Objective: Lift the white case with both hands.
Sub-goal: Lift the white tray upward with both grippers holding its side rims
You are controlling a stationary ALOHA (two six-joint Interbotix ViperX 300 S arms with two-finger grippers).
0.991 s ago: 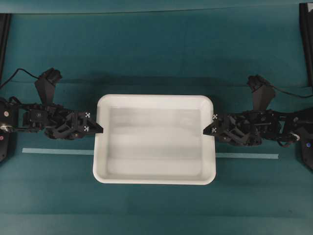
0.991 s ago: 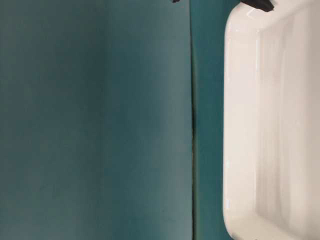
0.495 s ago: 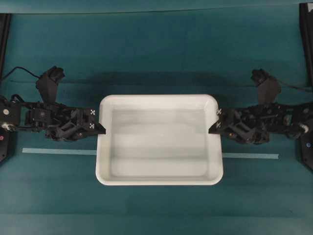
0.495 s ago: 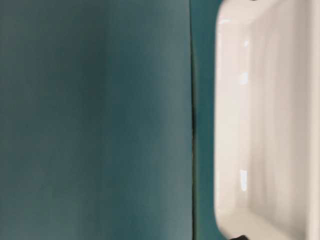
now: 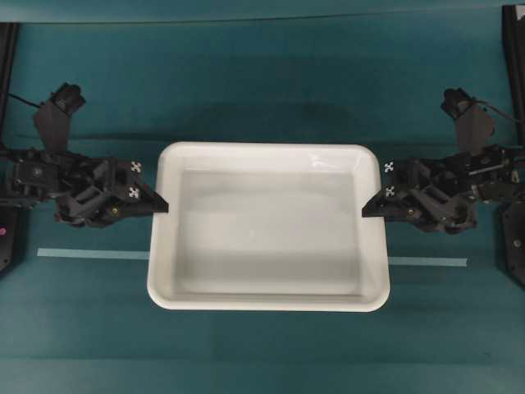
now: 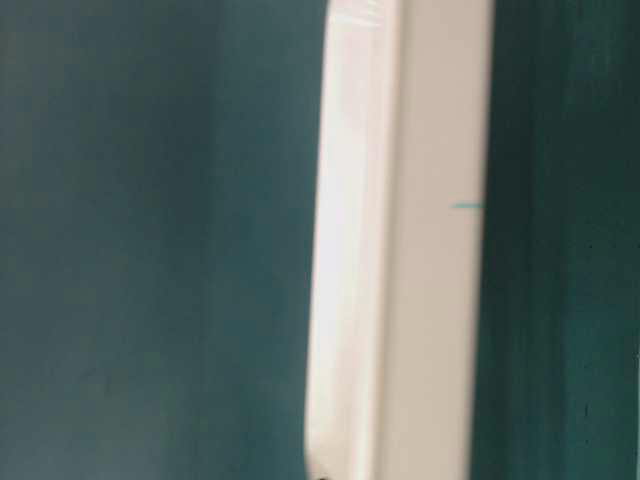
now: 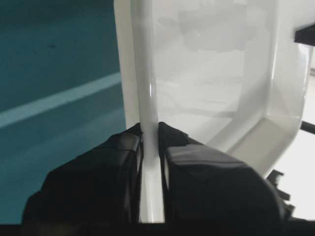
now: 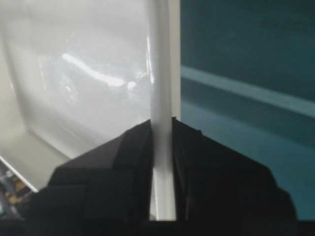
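As seen from overhead, one white case and two black grippers occupy a teal table, together with one pale tape strip running across the cloth and passing behind the case. The case lies at the centre of the view, open side up, its long edges running left to right, and it holds nothing. The left gripper reaches in level from the left edge and meets the middle of the case's left short rim; the right gripper reaches in level from the right edge and meets the middle of the right short rim, so the two arms face each other across the case. Each gripper bears two small white square markers on its upper face and a camera housing raised behind it. In the left wrist view, the left gripper has its two jaws pressed against either side of the case's rolled rim, pinching it. In the right wrist view, the right gripper likewise clamps the rim between its two jaws, the white edge running straight up between them. In the table-level view the case appears as a blurred white band seen edge-on against the teal cloth; no gripper can be made out there.
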